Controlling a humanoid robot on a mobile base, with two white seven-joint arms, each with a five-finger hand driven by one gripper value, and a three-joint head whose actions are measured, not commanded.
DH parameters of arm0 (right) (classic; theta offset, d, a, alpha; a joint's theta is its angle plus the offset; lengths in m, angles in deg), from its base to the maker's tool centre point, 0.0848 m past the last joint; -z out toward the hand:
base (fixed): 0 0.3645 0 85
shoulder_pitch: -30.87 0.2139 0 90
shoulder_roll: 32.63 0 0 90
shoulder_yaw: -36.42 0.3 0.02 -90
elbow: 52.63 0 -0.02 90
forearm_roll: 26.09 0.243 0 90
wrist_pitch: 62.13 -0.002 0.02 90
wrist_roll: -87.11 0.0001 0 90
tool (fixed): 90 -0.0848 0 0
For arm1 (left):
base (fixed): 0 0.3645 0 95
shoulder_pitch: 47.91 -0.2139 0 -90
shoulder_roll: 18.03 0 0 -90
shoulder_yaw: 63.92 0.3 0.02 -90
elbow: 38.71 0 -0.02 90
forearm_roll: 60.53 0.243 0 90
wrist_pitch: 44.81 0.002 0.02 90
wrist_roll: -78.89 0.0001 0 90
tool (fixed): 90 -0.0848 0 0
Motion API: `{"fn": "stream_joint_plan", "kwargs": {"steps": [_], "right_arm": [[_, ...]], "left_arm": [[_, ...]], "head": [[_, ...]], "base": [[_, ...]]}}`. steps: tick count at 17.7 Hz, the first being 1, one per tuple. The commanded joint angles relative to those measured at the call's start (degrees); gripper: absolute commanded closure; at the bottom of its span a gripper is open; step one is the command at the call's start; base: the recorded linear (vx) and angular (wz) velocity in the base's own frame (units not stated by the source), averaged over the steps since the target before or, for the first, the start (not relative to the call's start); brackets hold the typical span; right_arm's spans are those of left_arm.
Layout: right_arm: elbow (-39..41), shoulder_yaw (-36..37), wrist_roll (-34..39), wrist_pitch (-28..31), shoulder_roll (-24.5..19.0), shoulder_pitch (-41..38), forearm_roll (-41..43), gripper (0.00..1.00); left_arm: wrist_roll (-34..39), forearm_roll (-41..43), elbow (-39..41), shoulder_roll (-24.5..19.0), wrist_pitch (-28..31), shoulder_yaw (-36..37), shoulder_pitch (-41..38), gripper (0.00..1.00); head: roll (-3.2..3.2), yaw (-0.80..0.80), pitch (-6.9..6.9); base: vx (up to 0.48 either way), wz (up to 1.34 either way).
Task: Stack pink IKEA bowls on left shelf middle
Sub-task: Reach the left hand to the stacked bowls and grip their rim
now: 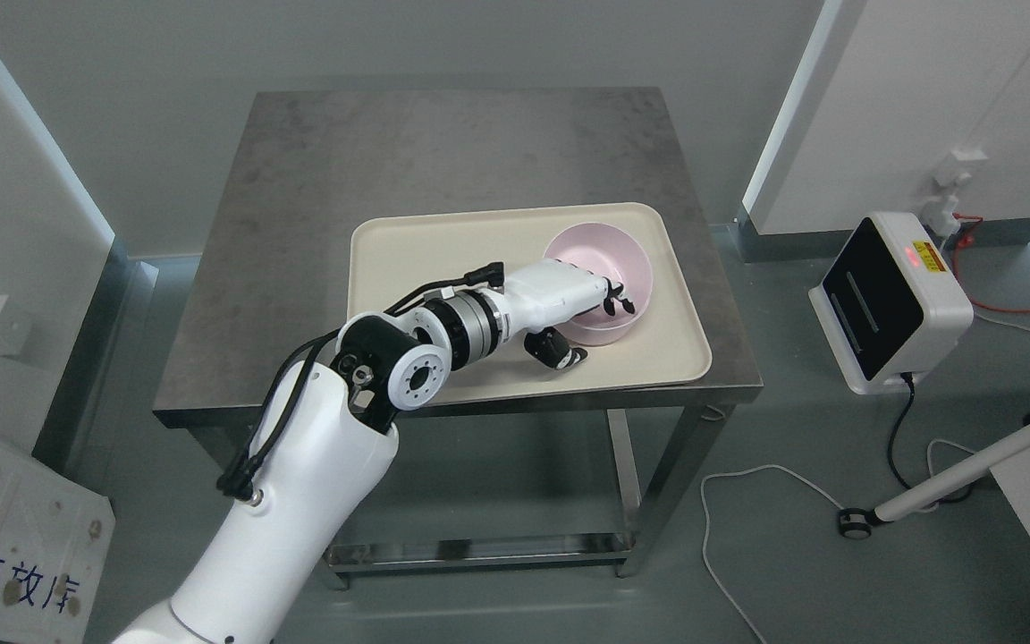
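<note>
Here, one pink bowl (603,273) sits in the right part of a cream tray (408,259), upright, nothing visible inside it but the robot's fingertips. The left hand (582,309) reaches in from the lower left across the tray; its fingers (618,300) hook over the bowl's near rim into the hollow, and the thumb (560,353) sits lower, outside the bowl wall, so the rim lies between them. Fingers are curled around the rim, apparently gripping it; whether the bowl is lifted off the tray cannot be told.

The rest of the tray, left of the bowl, is bare apart from the forearm over it. The tray's front right corner lies close to the desk's (318,179) front edge, while the bowl is near the tray's right rim. The back and left of the desk offer open room.

The desk top is mottled grey metal on a steel frame with a lower rail, standing on a pale grey floor. A white box device (890,300) with a dark face and a red light stands on the floor to the right, with cables (747,501) trailing. White panels flank both sides.
</note>
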Motion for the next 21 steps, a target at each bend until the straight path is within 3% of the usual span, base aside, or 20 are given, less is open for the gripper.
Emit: {"fn": "stream_joint_plan", "kwargs": {"steps": [1,4,9,21], "right_arm": [[0.0,0.53,-0.05,0.04,1.0,0.0,-0.44,0.0],[0.0,0.62,-0.05,0.04,1.0,0.0,-0.44,0.0],[0.0,0.53,-0.05,0.04,1.0,0.0,-0.44,0.0],[0.0,0.53,-0.05,0.04,1.0,0.0,-0.44,0.0]], "left_arm": [[-0.37,0.05,-3.24,-0.97,-3.33,-4.75,0.41,0.69],[-0.46,-0.39,-4.39,-0.97,-9.22,-8.88,0.41,0.85],[-0.37,-0.48,-4.83,-0.97,-10.2,-11.61,0.33,0.98],[-0.63,-7.15,-2.99,-0.97,-19.07,-25.23,-0.02,0.99]], "head": [[0.0,0.0,0.0],[0.0,0.0,0.0],[0.0,0.0,0.0],[0.0,0.0,0.0]], "base": [[0.0,0.0],[0.0,0.0],[0.0,0.0],[0.0,0.0]]}}
